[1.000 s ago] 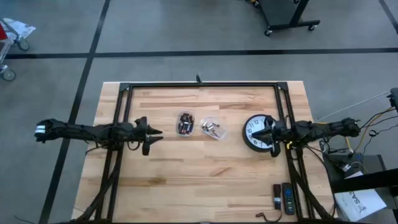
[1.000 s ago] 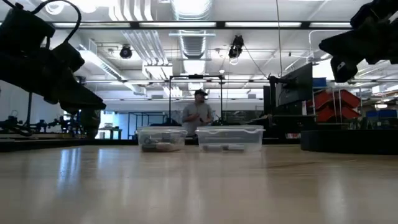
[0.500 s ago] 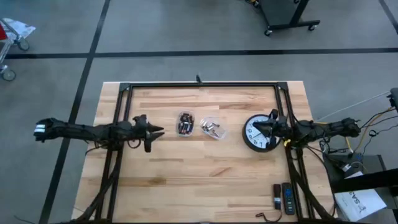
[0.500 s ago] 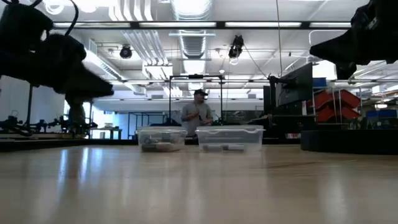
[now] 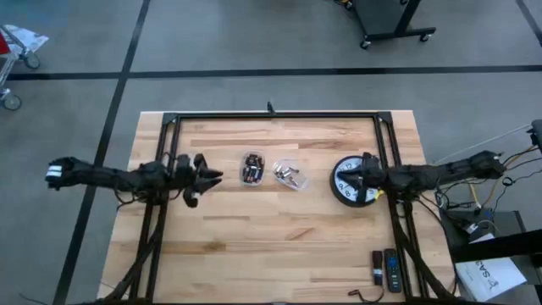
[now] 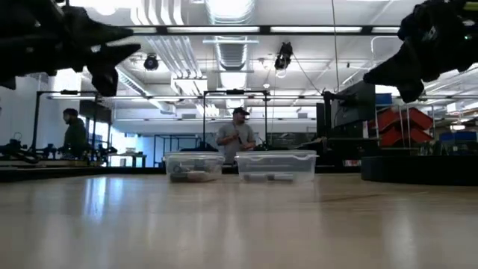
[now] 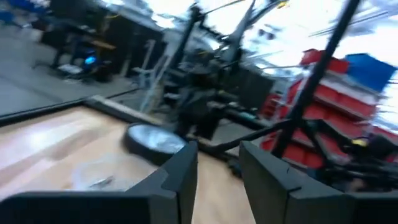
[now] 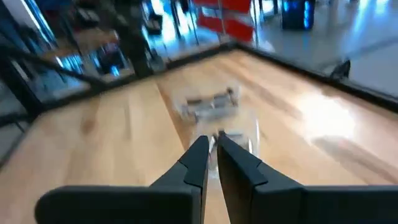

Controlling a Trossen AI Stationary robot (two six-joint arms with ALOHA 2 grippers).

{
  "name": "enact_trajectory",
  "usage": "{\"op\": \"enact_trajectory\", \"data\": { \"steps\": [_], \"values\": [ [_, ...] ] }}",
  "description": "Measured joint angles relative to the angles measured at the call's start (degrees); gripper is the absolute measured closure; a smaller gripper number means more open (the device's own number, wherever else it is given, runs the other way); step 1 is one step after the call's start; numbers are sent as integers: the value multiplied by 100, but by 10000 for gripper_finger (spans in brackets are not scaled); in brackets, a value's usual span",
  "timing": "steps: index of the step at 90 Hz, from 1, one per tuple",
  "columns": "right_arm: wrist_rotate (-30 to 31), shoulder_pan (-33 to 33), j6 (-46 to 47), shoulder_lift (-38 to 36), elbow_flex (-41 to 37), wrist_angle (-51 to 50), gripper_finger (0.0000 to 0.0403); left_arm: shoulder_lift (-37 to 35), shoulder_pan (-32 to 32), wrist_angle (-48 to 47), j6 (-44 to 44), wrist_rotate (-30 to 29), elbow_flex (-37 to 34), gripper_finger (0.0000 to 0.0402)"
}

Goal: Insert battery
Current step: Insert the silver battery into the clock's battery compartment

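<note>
Both arms have shifted since a second ago: the left tool (image 5: pixel 213 177) has lifted high in the low view, and the right arm has reached farther in over the clock.

On the left of the counter (image 5: pixel 254 246), the left tool hangs above the wood, pointing toward the middle, just short of the containers. Its wrist view shows the two dark fingers (image 7: pixel 180 177) apart, with nothing between them.

Near the counter's middle stand two clear plastic containers side by side. The left container (image 5: pixel 252 169) holds batteries; the right container (image 5: pixel 290 175) holds small metal pieces. Neither is touched by a tool.

Farther right lies the round black clock (image 5: pixel 351 181), face up, with the right tool (image 5: pixel 350 176) hovering over it. Its wrist view shows the fingers (image 8: pixel 198 163) pressed nearly together, gripping nothing that can be made out.

At the counter's near right corner lie two dark remote controls (image 5: pixel 385 268). Beyond the counter, in the low view, two people stand in the room.
</note>
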Motion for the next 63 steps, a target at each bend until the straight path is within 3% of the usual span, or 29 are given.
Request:
{"op": "enact_trajectory", "data": {
  "steps": [21, 41, 63],
  "values": [
    [42, 3, 1099, 1576, 950, -2049, 385, 1248, -1231, 183, 146, -1177, 388, 335],
    [346, 161, 1840, 2624, 980, -2085, 385, 2760, -2273, -91, -55, -2412, 1042, 358],
    [576, 370, 2369, 3597, 1012, -2012, 385, 4058, -2562, -334, -331, -2539, 1752, 376]
  ]
}}
